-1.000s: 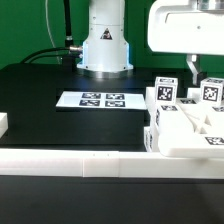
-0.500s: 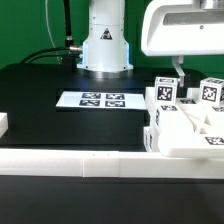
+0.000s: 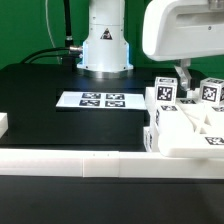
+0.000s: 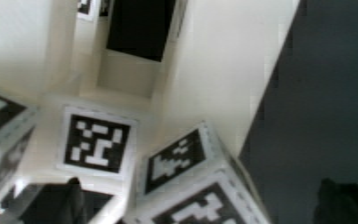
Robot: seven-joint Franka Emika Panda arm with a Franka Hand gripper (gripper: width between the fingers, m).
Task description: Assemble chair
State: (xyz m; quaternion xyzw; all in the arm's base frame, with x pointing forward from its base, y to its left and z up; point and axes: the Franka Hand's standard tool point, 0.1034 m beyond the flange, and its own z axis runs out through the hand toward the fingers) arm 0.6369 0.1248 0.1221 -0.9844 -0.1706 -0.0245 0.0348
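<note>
While the end effector (image 3: 183,76) hangs released above the chair (image 3: 185,122), its fingers grasp nothing. The chair, white blocks bearing marker tags, sits on the black tabletop (image 3: 45,100) at the exterior view's right, beside the marker board (image 3: 101,100) and behind the low white border wall (image 3: 70,161).

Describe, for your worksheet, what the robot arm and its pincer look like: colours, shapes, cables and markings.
The arm's base column is glossy white and rounded, with a dark triangular symbol on its front. Black cables run beside it. The head is a boxy white housing with rounded corners. The pincer beneath it has slim dark fingers.
</note>
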